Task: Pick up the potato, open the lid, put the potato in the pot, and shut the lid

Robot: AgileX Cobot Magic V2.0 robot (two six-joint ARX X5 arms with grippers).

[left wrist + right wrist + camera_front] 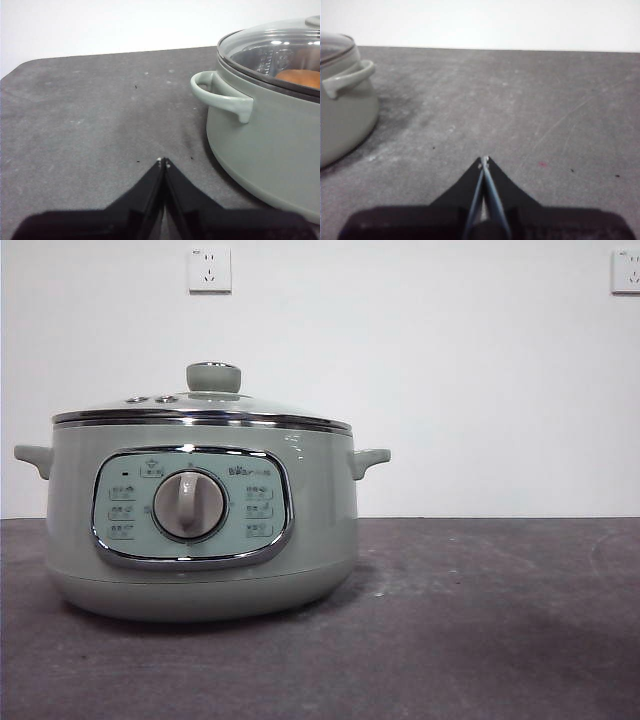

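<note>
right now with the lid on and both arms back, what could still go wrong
Little looks risky. The potato shows through the glass lid, inside the pot, so the job looks done. One risk: the front view cannot confirm the lid's far rim is seated, so it might sit slightly askew. Another: the left gripper, jaws shut, sits low near the pot's handle and could clip it if swung that way. The right gripper is shut and well apart.
</note>
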